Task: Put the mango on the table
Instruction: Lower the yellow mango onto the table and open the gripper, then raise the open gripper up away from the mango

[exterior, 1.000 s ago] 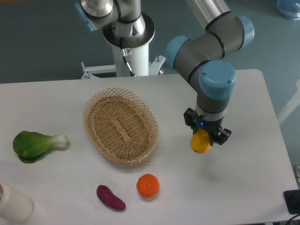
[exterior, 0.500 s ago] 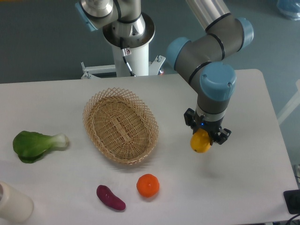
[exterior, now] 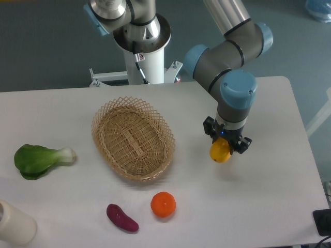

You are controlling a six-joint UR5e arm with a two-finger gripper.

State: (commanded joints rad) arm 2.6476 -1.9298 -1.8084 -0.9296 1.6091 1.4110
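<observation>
A robot arm reaches down over a white table [exterior: 269, 196]. Its claw [exterior: 222, 147] pinches a yellow mango [exterior: 220, 150], held to the right of a wicker basket [exterior: 133, 138]. An orange [exterior: 163, 204] and a purple vegetable [exterior: 122, 218] lie nearer the front edge. A leafy green [exterior: 39, 159] sits far left.

White table [exterior: 269, 206] with rounded corners. Left of the fingers [exterior: 243, 145]: wicker basket [exterior: 133, 138]. Lower left of them: orange [exterior: 163, 204] and purple piece [exterior: 122, 217]. Far left: leafy green [exterior: 40, 159]; white container [exterior: 15, 223] at the corner.
</observation>
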